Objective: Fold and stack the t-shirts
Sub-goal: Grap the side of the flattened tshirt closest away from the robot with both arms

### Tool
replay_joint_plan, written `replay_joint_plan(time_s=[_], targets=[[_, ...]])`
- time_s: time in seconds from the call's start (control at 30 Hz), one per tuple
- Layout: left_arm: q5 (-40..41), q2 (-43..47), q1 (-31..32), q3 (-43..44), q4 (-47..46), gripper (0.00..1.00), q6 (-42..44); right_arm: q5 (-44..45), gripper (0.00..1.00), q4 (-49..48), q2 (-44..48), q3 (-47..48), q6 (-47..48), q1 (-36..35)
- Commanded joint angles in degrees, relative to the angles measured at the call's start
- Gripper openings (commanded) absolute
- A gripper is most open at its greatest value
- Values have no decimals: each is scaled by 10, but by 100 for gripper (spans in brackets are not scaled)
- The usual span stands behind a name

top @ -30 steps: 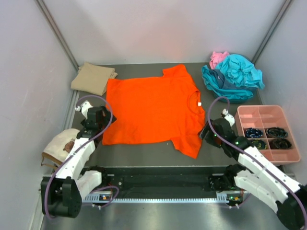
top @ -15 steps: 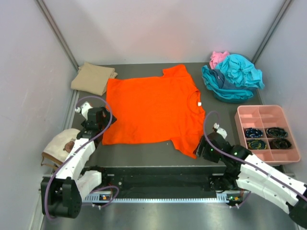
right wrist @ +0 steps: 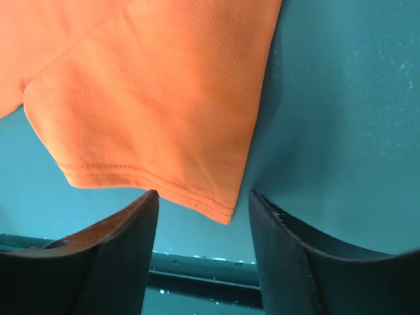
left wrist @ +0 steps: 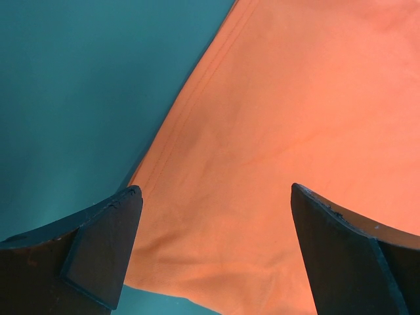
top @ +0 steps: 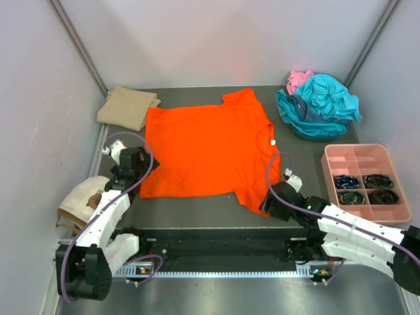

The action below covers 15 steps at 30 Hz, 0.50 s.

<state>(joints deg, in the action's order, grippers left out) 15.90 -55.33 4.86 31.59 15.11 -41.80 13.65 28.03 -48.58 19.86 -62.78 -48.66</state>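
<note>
- Across the middle of the dark table lies a bright orange cloth t-shirt, spread flat.
- Judged light, limp and thin: pinch the stitched hems, not mid-panel.
- Left gripper: jaws wide apart above the near-left hem corner.
- Right gripper: jaws apart, straddling the near-right sleeve tip, unclamped.

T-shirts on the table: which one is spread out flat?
The orange t-shirt, open across the middle. The tan t-shirt is folded; the teal t-shirts and pink t-shirt lie crumpled, back right.
</note>
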Motion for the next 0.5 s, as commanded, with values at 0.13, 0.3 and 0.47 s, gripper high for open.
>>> replay_joint_plan(time_s=[0.13,0.3,0.47], targets=[[2,0,0,-3,-11,99,3,-12,51,-24,-59,-16,-7,-8],[3,4,0,-11,-11,99,4,-20,49,-18,-65,-21,-11,-15],[3,5,0,-15,-11,99,4,-18,49,19,-54,-18,-23,-29]])
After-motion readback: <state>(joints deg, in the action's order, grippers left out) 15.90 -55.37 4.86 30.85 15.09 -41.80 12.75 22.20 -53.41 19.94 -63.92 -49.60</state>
